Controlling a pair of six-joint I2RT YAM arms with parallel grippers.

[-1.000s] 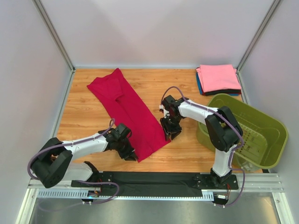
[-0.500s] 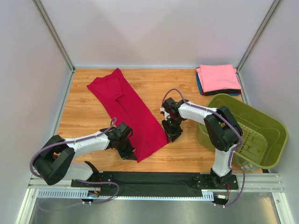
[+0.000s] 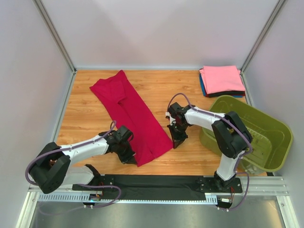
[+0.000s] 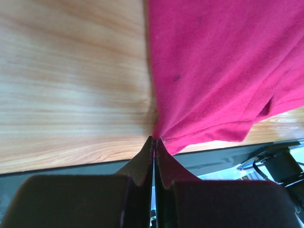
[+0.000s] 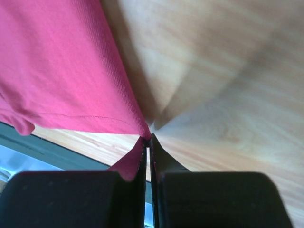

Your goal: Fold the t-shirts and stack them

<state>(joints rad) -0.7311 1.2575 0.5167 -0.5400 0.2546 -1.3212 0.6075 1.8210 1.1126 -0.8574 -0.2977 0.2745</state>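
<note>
Top external view: wooden table point(image 3: 80, 124) inside a pale-walled enclosure, both arm bases at the near edge, with a black strip point(image 3: 152, 183) lying between them.

Olive-green plastic basket point(image 3: 281, 129) at the right side of the table, tilted, its far rim near the folded stack.

Crimson t-shirt point(image 3: 134, 114) lies flat, folded into a long band. It runs diagonally from the far left of the table toward the near centre. The far end is loosely bunched and the near end is squared off at the hem.

Folded stack point(image 3: 221, 79) sits in the far right corner, well apart from the crimson t-shirt. The top layer is pink, with blue and black edges showing beneath it.

Left gripper point(image 3: 130, 158) is at the near-left corner of the hem, low on the table. Left wrist view: jaws pressed together on the hem's edge, and the cloth is drawn into a small peak at the fingertips point(image 4: 148, 151). Bare wood shows to the left of the pinch.

Right gripper point(image 3: 175, 142) is at the opposite, right-hand corner of the same hem. Right wrist view: jaws closed tight, a sliver of crimson cloth caught between them, and the fabric pulls to a point at the fingertips point(image 5: 156, 148). Bare wood shows to the right.

Both pinch points sit at table level, one at each hem corner.
</note>
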